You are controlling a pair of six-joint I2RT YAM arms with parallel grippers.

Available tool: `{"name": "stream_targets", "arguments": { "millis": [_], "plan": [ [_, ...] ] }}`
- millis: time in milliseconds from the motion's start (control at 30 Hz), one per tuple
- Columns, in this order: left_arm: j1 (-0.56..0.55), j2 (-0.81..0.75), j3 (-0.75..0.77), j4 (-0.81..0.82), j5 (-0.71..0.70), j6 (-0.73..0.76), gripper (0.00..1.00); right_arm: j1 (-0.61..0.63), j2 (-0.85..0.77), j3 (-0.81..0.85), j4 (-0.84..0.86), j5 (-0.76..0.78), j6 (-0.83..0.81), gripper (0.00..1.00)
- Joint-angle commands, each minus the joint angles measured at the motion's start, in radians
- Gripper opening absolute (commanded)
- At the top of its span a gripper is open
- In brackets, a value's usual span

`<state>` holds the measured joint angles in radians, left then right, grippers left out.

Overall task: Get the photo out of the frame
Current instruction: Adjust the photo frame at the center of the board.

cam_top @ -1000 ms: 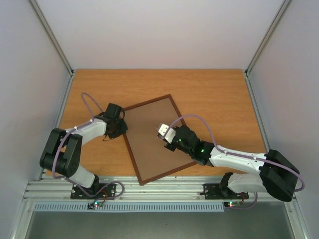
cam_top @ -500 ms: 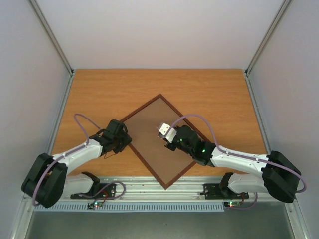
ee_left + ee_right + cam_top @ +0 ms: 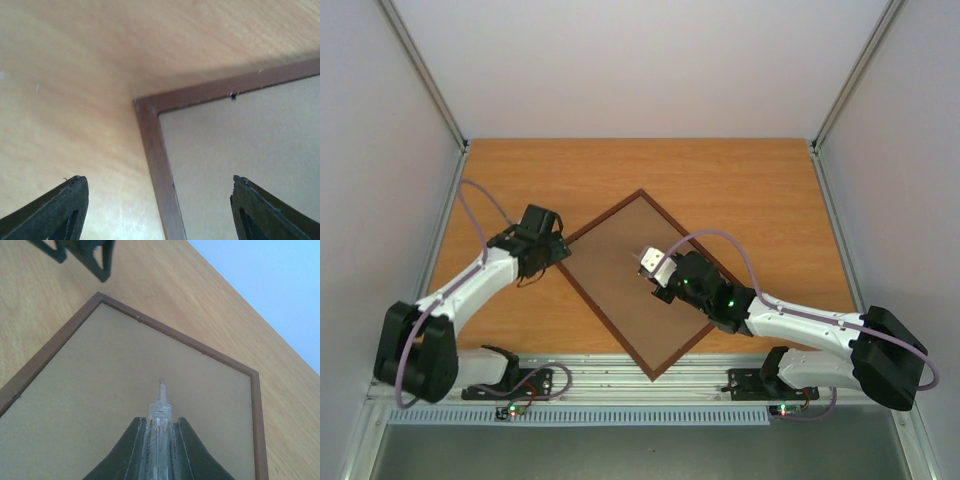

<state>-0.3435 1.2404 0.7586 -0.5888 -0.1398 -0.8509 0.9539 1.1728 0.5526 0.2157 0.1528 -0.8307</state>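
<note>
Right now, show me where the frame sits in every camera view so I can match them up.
Top external: the frame lies back up mid-table, turned like a diamond.
Left wrist: the frame fills the lower right, one corner mid-picture.
Right wrist: the frame spans the middle and lower left.
Shared landmark: the frame corner beside the left hand, upper left in the right wrist view.

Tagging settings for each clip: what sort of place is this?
Probably a lab robot cell: a wooden table walled by plain white panels, with aluminium rails along its near edge.
</note>
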Motion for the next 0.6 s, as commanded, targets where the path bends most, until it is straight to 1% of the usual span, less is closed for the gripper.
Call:
{"name": "stream_targets", "arguments": {
  "millis": [0,33,100,267,333,500,567],
  "plan": [
    [0.033,0.146,0.122,-0.013,-0.032,0.282,0.79,-0.001,-0.024,-0.009,0.002,-0.008,0.008,0.01],
    [0.037,0.179,0.144,0.003,-0.022,0.331,0.79,-0.001,-0.023,-0.009,0.002,-0.007,0.008,0.01],
    [0.054,0.246,0.178,0.029,0.022,0.382,0.8,-0.001,-0.021,-0.009,0.002,-0.007,0.008,0.01],
    [0.103,0.367,0.218,0.109,0.165,0.464,0.82,-0.002,-0.014,-0.008,0.003,-0.011,0.01,0.01],
    [0.123,0.406,0.225,0.127,0.198,0.484,0.82,-0.002,-0.012,-0.008,0.003,-0.014,0.01,0.01],
    [0.138,0.486,0.27,0.096,0.212,0.522,0.81,-0.001,-0.006,-0.006,0.004,-0.018,0.013,0.01],
    [0.139,0.505,0.276,0.091,0.222,0.524,0.78,-0.001,-0.001,-0.004,0.002,-0.019,0.014,0.01]
  ]
}}
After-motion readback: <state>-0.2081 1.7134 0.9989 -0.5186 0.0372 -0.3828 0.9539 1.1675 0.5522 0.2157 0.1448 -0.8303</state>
